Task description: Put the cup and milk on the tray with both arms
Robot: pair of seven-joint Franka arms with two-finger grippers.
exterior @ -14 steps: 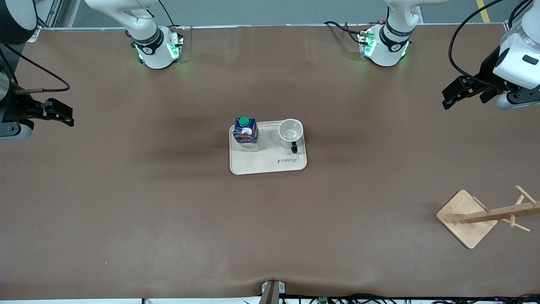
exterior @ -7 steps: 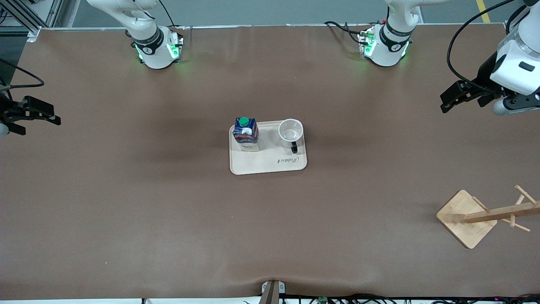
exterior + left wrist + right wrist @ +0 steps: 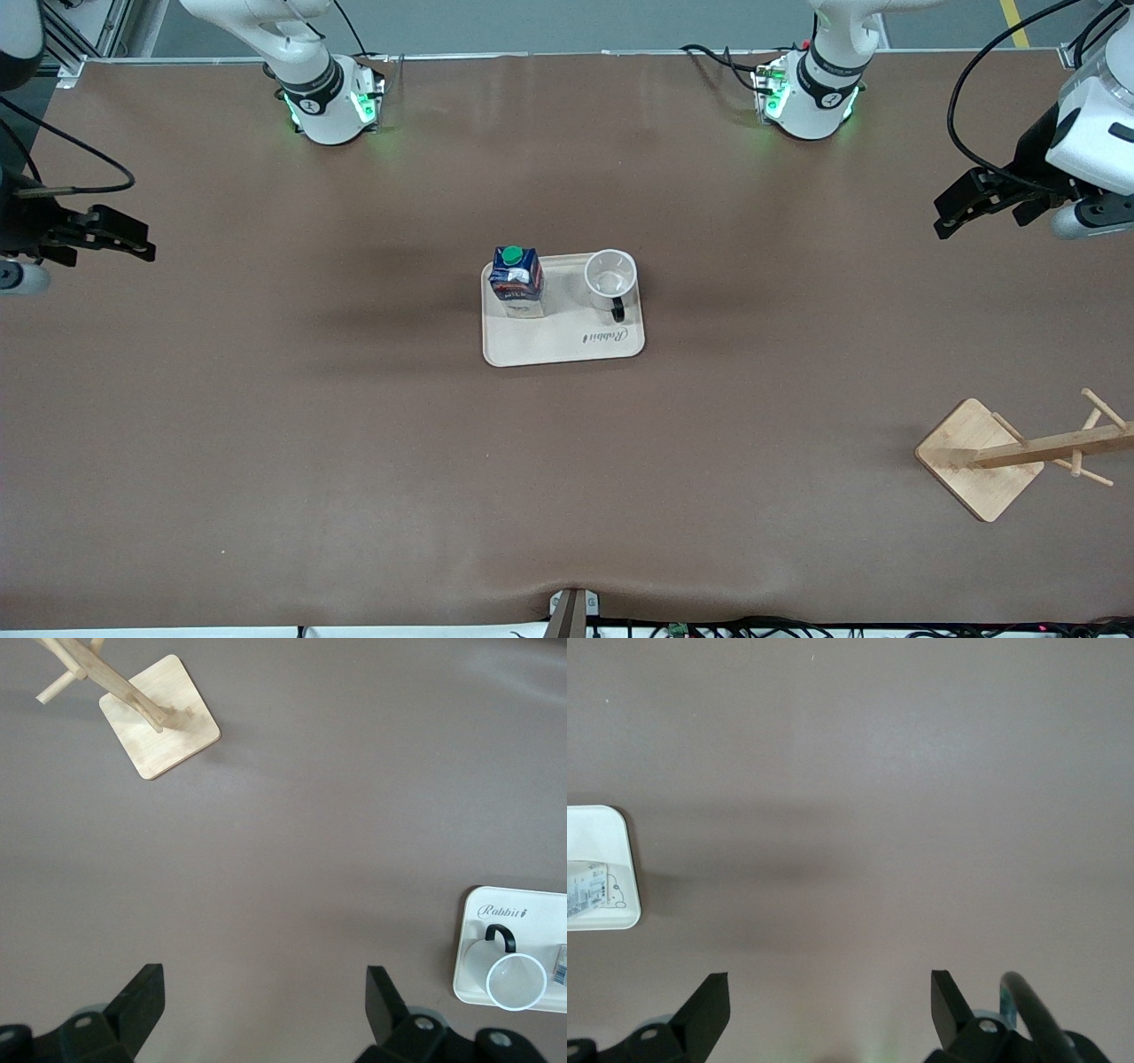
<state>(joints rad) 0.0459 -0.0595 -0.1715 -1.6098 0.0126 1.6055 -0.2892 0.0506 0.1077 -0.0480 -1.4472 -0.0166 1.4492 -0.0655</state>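
Note:
The cream tray (image 3: 563, 344) lies at the table's middle. The blue and white milk carton (image 3: 516, 280) with its green cap stands upright on it, toward the right arm's end. The white cup (image 3: 611, 275) with its black handle stands upright beside the carton on the tray, toward the left arm's end. My left gripper (image 3: 952, 213) is open and empty over the table's left-arm end. My right gripper (image 3: 133, 244) is open and empty over the right-arm end. The left wrist view shows the cup (image 3: 516, 981) on the tray (image 3: 496, 914) past its open gripper (image 3: 264, 992). The right wrist view shows a tray corner (image 3: 602, 828) and its open gripper (image 3: 830, 992).
A wooden rack with a square base (image 3: 979, 456) and pegs stands near the left arm's end, nearer the front camera than the tray; it also shows in the left wrist view (image 3: 159, 726). Cables lie along the table's front edge.
My right gripper swung out toward its table end and came back. My left gripper shifted only slightly. The cup, the milk and the tray have not moved.

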